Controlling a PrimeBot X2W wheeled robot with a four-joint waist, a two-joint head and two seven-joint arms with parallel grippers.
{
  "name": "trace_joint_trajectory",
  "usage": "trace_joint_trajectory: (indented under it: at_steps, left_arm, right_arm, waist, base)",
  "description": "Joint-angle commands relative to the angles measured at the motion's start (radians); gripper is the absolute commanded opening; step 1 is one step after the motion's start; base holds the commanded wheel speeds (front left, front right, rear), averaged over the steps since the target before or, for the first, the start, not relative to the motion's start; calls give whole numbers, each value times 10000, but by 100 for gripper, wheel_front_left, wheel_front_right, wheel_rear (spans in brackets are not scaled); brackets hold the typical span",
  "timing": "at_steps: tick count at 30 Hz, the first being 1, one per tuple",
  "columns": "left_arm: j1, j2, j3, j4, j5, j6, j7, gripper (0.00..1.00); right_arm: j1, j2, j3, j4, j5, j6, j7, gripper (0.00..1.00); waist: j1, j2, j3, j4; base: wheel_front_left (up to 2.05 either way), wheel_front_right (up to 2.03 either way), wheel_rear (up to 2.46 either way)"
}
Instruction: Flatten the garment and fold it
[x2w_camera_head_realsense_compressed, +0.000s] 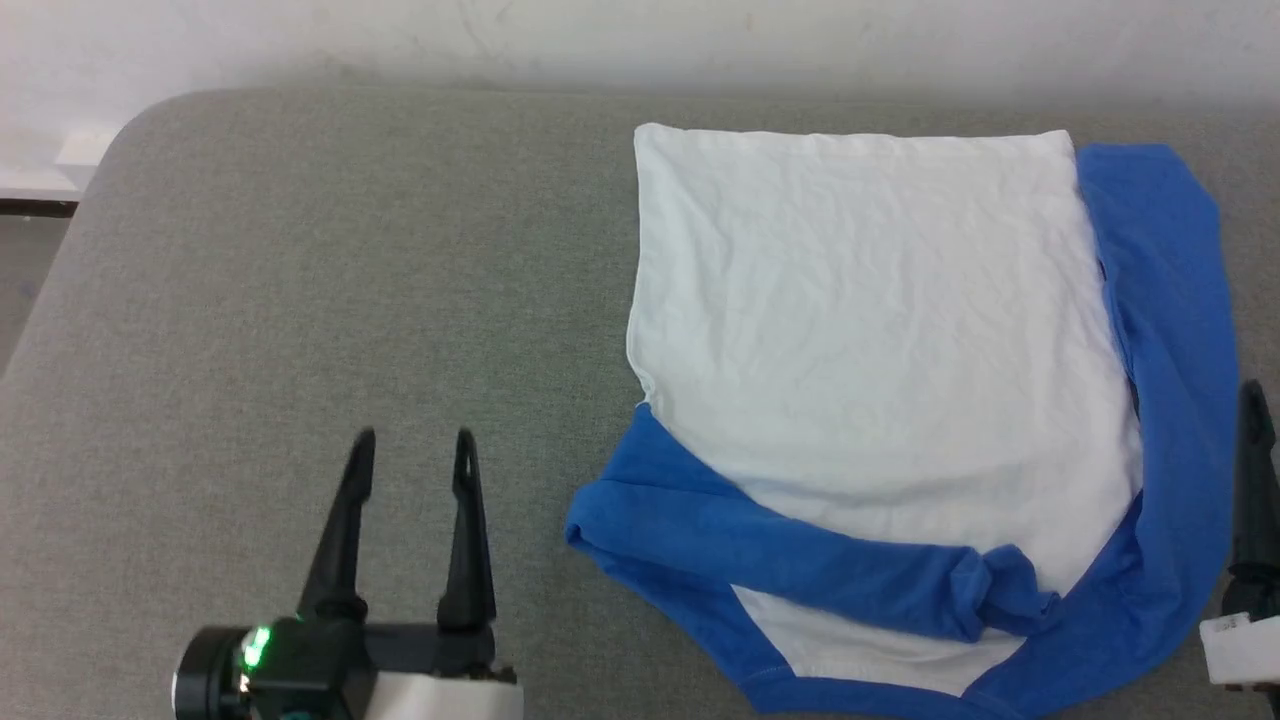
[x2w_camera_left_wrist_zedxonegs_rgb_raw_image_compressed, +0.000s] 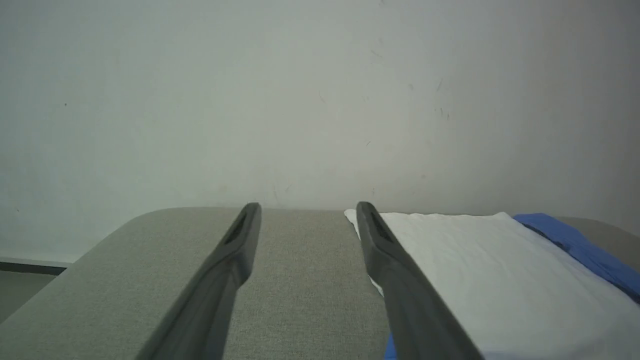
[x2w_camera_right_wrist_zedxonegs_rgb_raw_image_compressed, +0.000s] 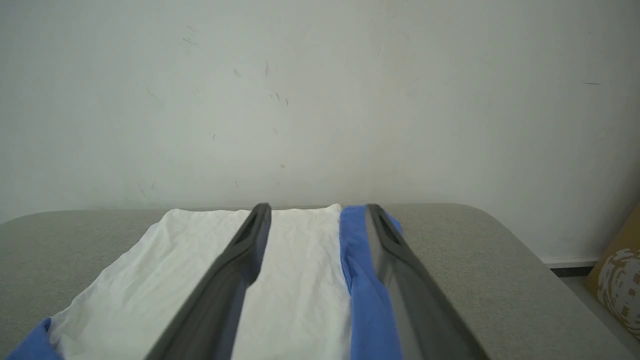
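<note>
- I see the grey padded surface (x2w_camera_head_realsense_compressed: 300, 300) taking up most of the head view, its far edge running along a pale scuffed wall (x2w_camera_head_realsense_compressed: 600, 40).
- The garment (x2w_camera_head_realsense_compressed: 870, 330) lies on the right half of that surface. Its white body is spread face up, wrinkled, with its far edge close to the wall.
- A blue sleeve (x2w_camera_head_realsense_compressed: 800, 560) is folded across the garment's near side, and a blue band runs down its right edge.
- My left gripper (x2w_camera_head_realsense_compressed: 415, 437) sits over bare fabric to the left of the garment, clear of it. Its two fingers are spread wide and hold nothing.
- In the left wrist view, the garment's white edge shows just past the right-hand finger (x2w_camera_left_wrist_zedxonegs_rgb_raw_image_compressed: 400, 280).
- My right gripper (x2w_camera_right_wrist_zedxonegs_rgb_raw_image_compressed: 317, 207) is at the garment's right edge, fingers wide apart and nothing pinched.
- In the right wrist view, white cloth shows between the fingers and the blue band runs along the right one. I cannot tell whether the fingers touch the cloth.
- A brown patterned object (x2w_camera_right_wrist_zedxonegs_rgb_raw_image_compressed: 617, 270) stands beyond the right end of the surface.
- A green light (x2w_camera_head_realsense_compressed: 255, 645) glows on the left wrist.
</note>
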Motion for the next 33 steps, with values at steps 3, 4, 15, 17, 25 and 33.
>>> trace_joint_trajectory:
  at_steps: [3,4,15,17,25,33]
  left_arm:
    - [755,-414,350,748,434,-619,-46,100]
    - [851,-554,482,893,510,-758,-46,100]
    - [906,-2014,1946,999,904,-2124,-47,100]
    - [891,-2140,2120,1013,995,-2289,-47,100]
    - [759,-2867,2707,510,1572,-2388,-47,100]
    - [444,-3300,2966,-364,2333,-2404,-47,100]
  right_arm:
    - [219,41,53,199,172,-9,-146,100]
    - [240,42,51,240,197,-9,-172,100]
    - [115,43,-36,432,136,-9,-257,100]
    - [-73,-62,-94,354,51,-9,-194,100]
    - [-2679,-2049,-381,40,1673,-9,1289,100]
    - [-6753,-4994,152,1837,3914,-9,2977,100]
  waist:
    - [0,0,-11,-2]
    - [0,0,-4,-2]
    - [0,0,298,-57]
    - [0,0,415,-101]
    - [0,0,1522,-397]
    - [0,0,3232,-331]
  base:
    - [0,0,0]
    - [0,0,0]
    - [0,0,0]
    - [0,0,0]
    - [0,0,0]
    - [0,0,0]
